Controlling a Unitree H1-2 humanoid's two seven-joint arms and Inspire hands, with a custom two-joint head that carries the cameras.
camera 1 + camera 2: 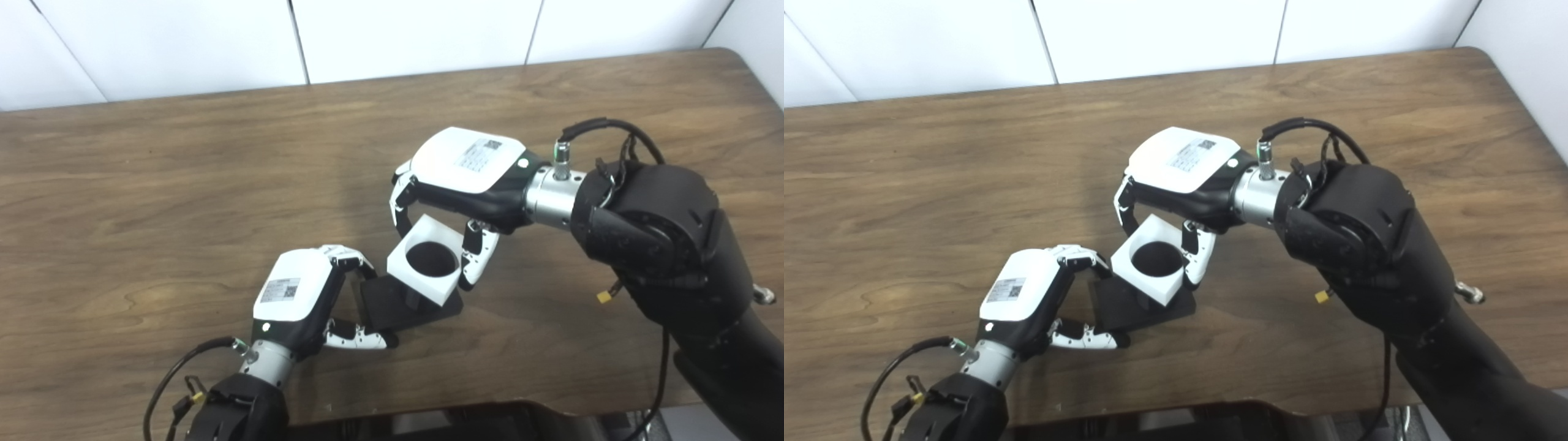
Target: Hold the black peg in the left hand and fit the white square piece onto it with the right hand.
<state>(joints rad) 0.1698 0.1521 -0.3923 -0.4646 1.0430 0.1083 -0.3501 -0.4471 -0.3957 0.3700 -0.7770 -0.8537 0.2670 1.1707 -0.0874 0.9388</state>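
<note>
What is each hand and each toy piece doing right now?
left hand: shut on the black peg's base.
right hand: shut on the white square piece.
black peg: its flat base rests on the table; its post is mostly hidden.
white square piece: tilted, over the peg; not clearly seated.

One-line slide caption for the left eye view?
Right hand lowers white square piece over black peg steadied by left hand.

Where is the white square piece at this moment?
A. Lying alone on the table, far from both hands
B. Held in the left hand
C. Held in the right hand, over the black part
C: the right hand grips the white square piece above the black peg.
</note>
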